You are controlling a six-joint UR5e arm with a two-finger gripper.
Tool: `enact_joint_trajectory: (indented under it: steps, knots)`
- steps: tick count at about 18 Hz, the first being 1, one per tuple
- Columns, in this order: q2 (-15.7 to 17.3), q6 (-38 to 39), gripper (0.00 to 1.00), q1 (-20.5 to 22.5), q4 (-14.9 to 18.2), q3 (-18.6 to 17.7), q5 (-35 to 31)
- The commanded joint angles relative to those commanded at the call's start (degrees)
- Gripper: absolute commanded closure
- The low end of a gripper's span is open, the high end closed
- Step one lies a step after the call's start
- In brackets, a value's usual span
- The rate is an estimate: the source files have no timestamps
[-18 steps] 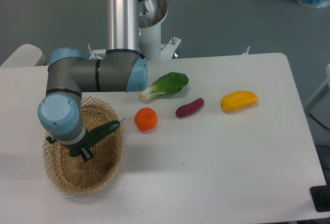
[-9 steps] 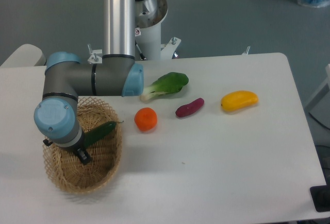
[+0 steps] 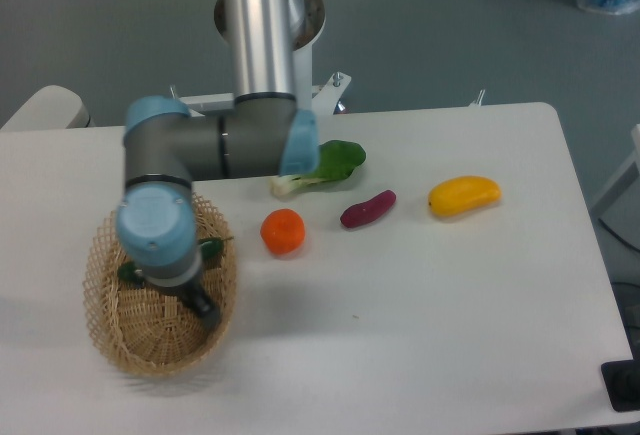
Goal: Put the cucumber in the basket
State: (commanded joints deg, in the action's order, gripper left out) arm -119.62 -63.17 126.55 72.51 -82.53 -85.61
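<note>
The light is even and fairly bright, coming from above. The white table [image 3: 450, 285] shows no strong glare. Soft, pale shadows lie beside the basket [image 3: 105, 325] and under the arm [image 3: 215, 145]. The picture is a little soft and grainy; the arm's lower part looks slightly blurred

The arm's wrist covers most of the cucumber [image 3: 212, 249]; only a short green end shows at the basket's right rim and a sliver at the wrist's left side. The hand [image 3: 203, 310] appears as a dark blurred shape inside the basket [image 3: 105, 330], and whether its fingers are spread or closed cannot be told. The arm also hides the basket's back rim and part of the bok choy [image 3: 335, 160] behind the basket.
</note>
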Motion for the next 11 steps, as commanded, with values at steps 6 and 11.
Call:
enact_joint_trajectory:
  steps: [6,11]
  knots:
    - [-1.6,-13.7,0.00,9.2,-0.2,3.0,-3.5]
    - [-5.1,-23.6,0.00,15.6,-0.3,8.3,-3.9]
